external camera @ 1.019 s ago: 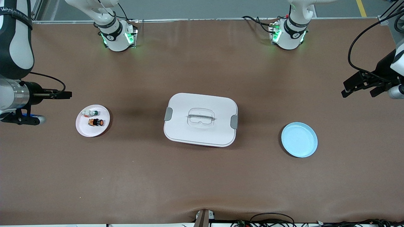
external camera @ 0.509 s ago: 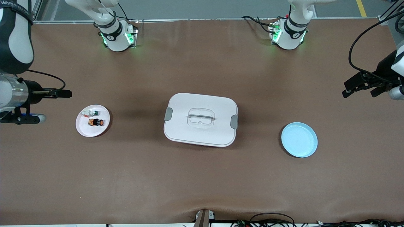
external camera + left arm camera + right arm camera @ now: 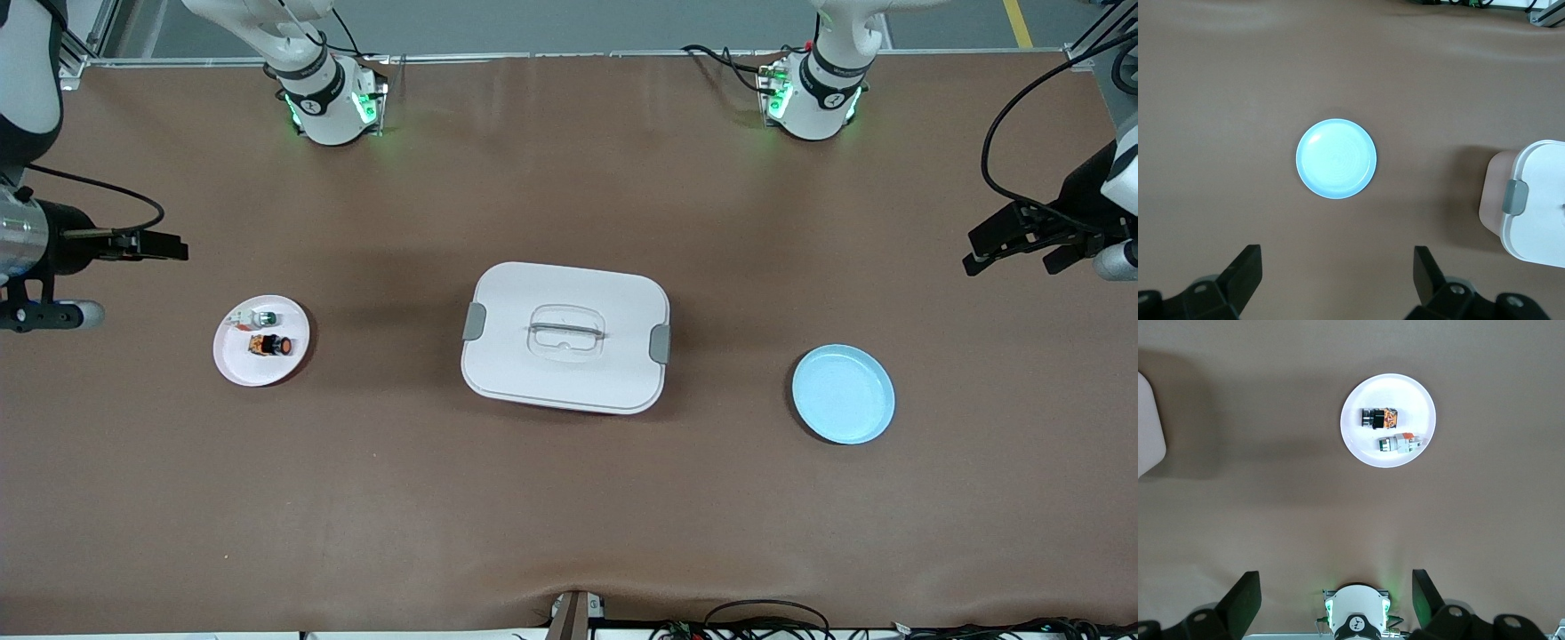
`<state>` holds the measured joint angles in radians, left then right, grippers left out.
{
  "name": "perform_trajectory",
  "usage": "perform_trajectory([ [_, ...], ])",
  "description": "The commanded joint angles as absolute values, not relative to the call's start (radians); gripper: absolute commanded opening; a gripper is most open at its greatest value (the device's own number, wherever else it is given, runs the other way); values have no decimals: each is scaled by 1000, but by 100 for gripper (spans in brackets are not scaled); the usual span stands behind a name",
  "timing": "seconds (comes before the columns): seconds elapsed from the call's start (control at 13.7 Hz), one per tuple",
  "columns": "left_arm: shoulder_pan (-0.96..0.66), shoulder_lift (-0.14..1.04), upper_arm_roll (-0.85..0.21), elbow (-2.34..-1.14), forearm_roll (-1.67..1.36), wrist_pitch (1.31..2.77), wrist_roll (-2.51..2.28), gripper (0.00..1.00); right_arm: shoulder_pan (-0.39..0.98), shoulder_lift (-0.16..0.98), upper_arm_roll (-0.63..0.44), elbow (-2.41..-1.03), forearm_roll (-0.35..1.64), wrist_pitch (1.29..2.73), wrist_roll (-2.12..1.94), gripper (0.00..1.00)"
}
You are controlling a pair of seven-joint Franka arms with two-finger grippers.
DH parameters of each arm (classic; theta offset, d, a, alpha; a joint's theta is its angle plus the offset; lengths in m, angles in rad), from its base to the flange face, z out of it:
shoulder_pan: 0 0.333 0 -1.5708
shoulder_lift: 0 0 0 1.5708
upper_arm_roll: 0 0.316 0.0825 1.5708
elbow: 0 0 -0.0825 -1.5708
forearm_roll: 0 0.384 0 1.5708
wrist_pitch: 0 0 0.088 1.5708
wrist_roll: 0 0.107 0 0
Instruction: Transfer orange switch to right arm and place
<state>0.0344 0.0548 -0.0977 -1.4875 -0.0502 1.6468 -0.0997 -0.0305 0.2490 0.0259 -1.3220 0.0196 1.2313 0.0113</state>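
The orange switch [image 3: 270,344] lies on its side in the small white plate [image 3: 233,364] toward the right arm's end of the table, just beside the white switch with a green cap [image 3: 256,317] and nearer to the front camera than it; the two look close but apart. Neither gripper holds anything. The right gripper [image 3: 151,247] hangs in the air over the bare tabletop near that plate, its fingers [image 3: 1243,597] spread wide in the right wrist view, while the left gripper [image 3: 1009,238] waits over the table's other end, also spread wide, with the empty light blue plate [image 3: 843,394] below it. The closed white lidded box [image 3: 565,338] sits between the two plates. As things lie, the switch looks already placed, and the right arm is plainly the closer one — though it is now rising away, empty. A good pick would come straight down over the switch, jaws turned to close across its narrow black body rather than along its length, and kept clear of the green-capped neighbour — a small part like this could skid on the plate if nudged.
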Motion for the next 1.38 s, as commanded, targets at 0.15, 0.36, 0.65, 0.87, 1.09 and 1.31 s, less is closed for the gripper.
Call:
perform_trajectory([
  [0.15, 35, 46, -89, -1479, -28, 1632, -72, 100, -40, 207, 20, -1328, 86, 1216, 9, 100],
  [0.36, 37, 40, -90, -1483, -28, 1632, -51, 100, -35, 210, 20, -1327, 75, 1210, 43, 100],
  [0.65, 37, 20, -95, -1514, -11, 1640, -51, 100, -38, 199, 20, -1342, 66, 1172, 52, 100],
  [0.87, 37, -5, -100, -1551, 0, 1664, -51, 100, -55, 178, 18, -1362, 81, 1219, 52, 100],
  [1.09, 37, -3, -100, -1546, 0, 1655, -60, 100, -52, 123, 20, -1426, 83, 1285, 52, 100],
  [1.31, 34, 2, -100, -1543, 0, 1646, -61, 100, -54, 69, 20, -1516, 83, 1356, 51, 100],
])
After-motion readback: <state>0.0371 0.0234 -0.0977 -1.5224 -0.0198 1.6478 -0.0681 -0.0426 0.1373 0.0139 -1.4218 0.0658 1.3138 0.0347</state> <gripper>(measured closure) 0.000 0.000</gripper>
